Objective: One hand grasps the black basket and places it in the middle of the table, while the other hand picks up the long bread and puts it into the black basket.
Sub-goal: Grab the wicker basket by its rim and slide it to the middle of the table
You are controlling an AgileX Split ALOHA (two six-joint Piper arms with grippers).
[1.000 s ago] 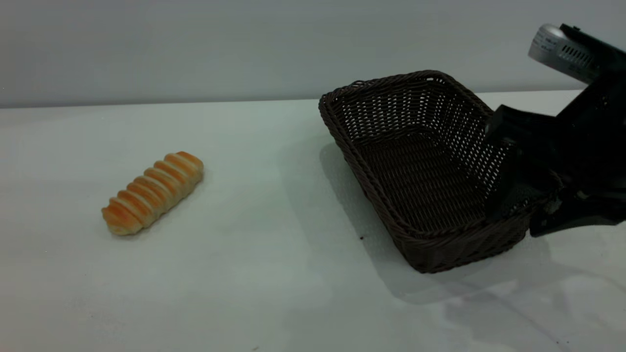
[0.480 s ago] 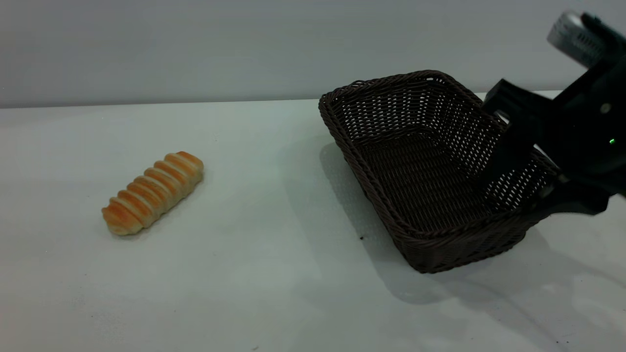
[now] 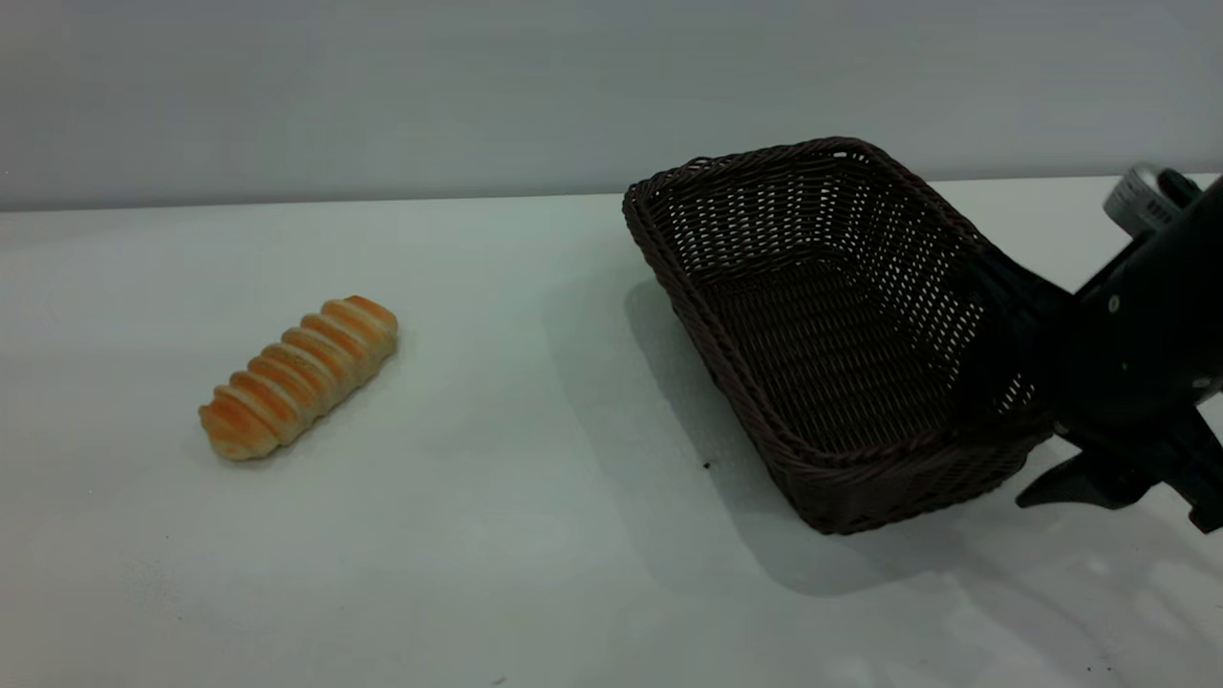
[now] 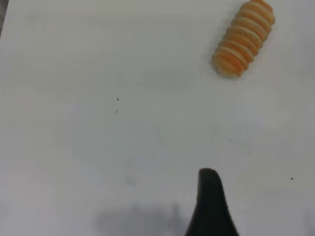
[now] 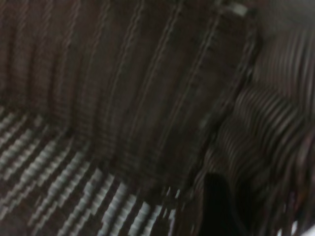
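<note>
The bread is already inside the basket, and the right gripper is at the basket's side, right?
Not quite. The exterior view shows the bread lying on the table, well apart from the empty basket. The right gripper is indeed at the basket's side.

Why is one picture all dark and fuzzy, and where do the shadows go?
The right wrist view is dark and blurred because its camera sits right against the black basket weave. In the exterior view the basket throws a soft shadow toward the near left on the table. The left wrist view is bright and sharp on the long bread.
</note>
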